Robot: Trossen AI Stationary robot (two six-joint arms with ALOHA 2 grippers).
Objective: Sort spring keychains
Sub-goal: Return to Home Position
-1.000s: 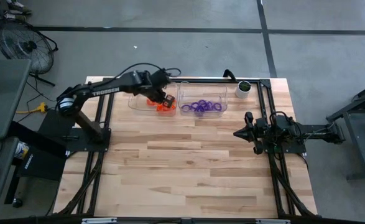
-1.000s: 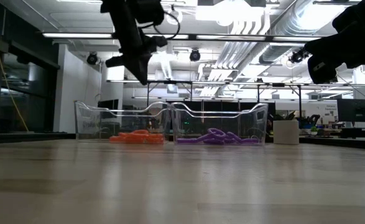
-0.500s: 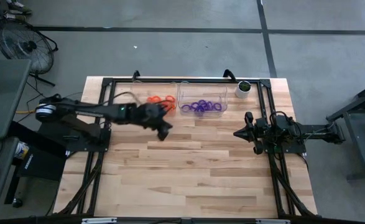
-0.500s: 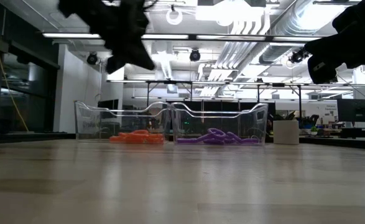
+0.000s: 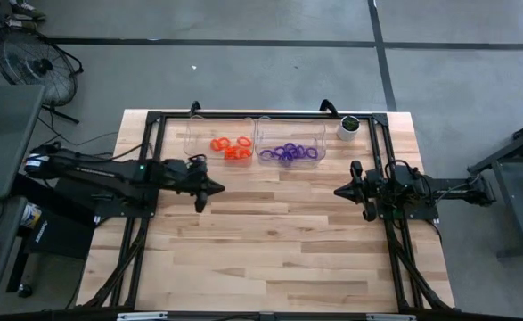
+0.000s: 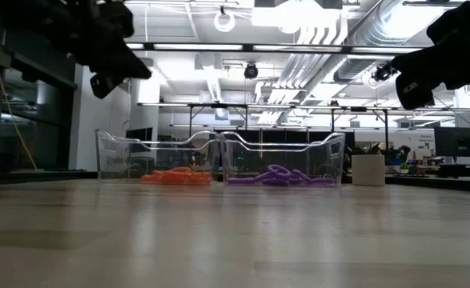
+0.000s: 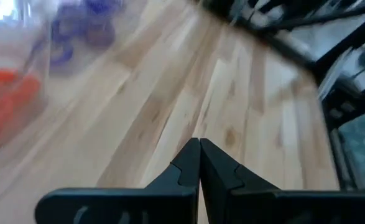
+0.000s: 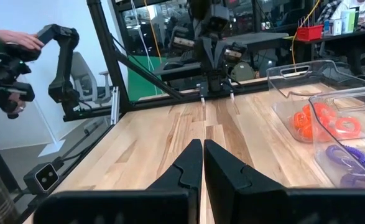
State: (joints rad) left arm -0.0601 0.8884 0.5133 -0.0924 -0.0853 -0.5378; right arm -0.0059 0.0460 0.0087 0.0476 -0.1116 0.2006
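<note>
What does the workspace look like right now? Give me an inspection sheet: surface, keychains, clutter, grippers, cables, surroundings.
Surface: wooden table; nothing seen loose on its open part.
Job's things: orange spring keychains lie in the left transparent bin; purple spring keychains lie in the right transparent bin.
Clutter: white cup at the far right corner, beside the right bin.
Grippers: left gripper shut and empty, over the table's left side, clear of the bins; right gripper shut and empty, over the right side.
Cables: dark cable looped on the right arm; none seen across the table.
Surroundings: fan on the floor beyond the far left corner.
</note>
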